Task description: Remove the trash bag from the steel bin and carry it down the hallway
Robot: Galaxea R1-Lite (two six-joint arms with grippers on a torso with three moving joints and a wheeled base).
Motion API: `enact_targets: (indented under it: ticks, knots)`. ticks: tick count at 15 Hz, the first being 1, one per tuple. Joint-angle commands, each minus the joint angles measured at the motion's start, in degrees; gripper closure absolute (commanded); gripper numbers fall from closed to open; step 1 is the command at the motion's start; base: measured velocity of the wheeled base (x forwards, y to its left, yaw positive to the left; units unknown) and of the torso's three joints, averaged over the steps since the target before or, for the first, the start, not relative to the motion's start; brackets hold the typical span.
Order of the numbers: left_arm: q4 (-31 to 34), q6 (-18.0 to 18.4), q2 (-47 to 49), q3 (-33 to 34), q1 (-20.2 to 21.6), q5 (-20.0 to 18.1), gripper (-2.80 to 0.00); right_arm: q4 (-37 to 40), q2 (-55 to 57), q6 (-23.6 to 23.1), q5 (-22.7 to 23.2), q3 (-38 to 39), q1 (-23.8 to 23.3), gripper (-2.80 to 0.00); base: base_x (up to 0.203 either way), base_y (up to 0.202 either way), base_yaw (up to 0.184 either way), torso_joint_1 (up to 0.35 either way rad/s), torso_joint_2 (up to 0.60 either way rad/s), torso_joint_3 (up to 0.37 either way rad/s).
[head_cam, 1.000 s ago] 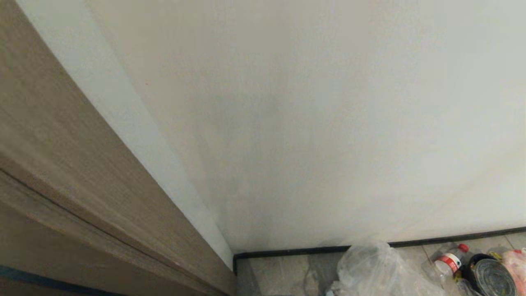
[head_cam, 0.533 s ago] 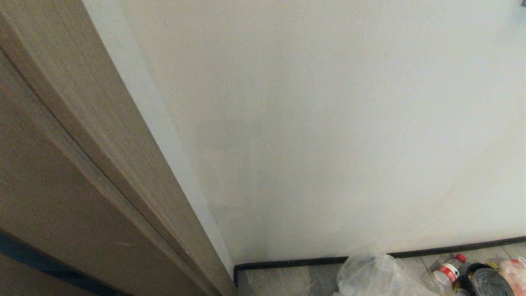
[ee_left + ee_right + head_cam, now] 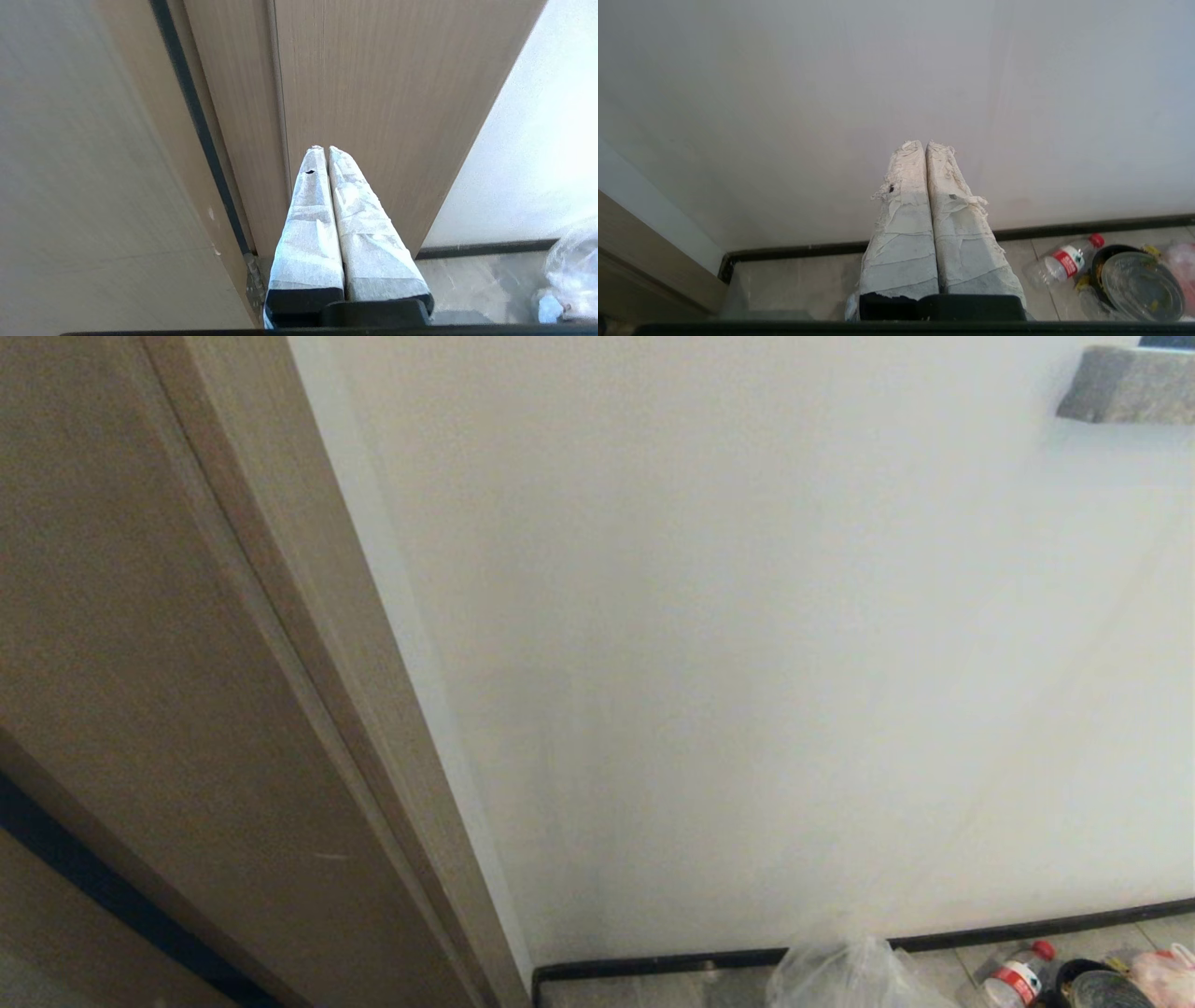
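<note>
The head view has tilted upward since a second ago: the floor strip at the bottom has shrunk, the rubbish sits lower at the edge, and a grey ledge [image 3: 1130, 385] now shows at the top right – the camera moved, not the things.

On the left stands a wooden door frame [image 3: 187, 691], its brown grain running down to the floor. The left gripper [image 3: 325, 149] hangs in front of that frame, its tape-wrapped fingers [image 3: 308, 219] pressed together on nothing. Next comes the pale wall [image 3: 747, 663] with a dark skirting [image 3: 653, 963] along its foot and grey marbled floor tiles [image 3: 794, 284] below. The right gripper [image 3: 924, 143] faces this wall, fingers together and empty too.

At the bottom edge of the head view lies a crinkly clear trash bag [image 3: 845, 975], on the floor near the skirting. To its right lie a plastic bottle [image 3: 1018, 978] with a red cap and label, then a black bowl with a clear lid [image 3: 1139, 282] – and a pinkish bag [image 3: 1162, 971] at the far right.
</note>
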Motion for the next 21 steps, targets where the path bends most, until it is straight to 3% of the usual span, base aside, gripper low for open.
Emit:
enact_targets:
  ticks: [1, 6, 21]
  knots:
    - [-0.01, -0.02, 0.07, 0.17, 0.02, 0.0, 0.0, -0.02, 0.07, 0.01, 0.0, 0.09, 0.01, 0.0, 0.0, 0.0, 0.0, 0.007, 0.0, 0.2]
    - [-0.01, 0.06, 0.07, 0.17, 0.02, 0.0, 0.0, -0.02, 0.07, 0.01, 0.0, 0.09, 0.01, 0.0, 0.0, 0.0, 0.0, 0.002, 0.0, 0.134]
    - [-0.01, 0.07, 0.07, 0.14, 0.02, 0.0, 0.0, -0.11, 0.07, -0.34, 0.04, 0.09, 0.01, 0.0, 0.0, 0.0, 0.0, 0.0, 0.0, 0.002]
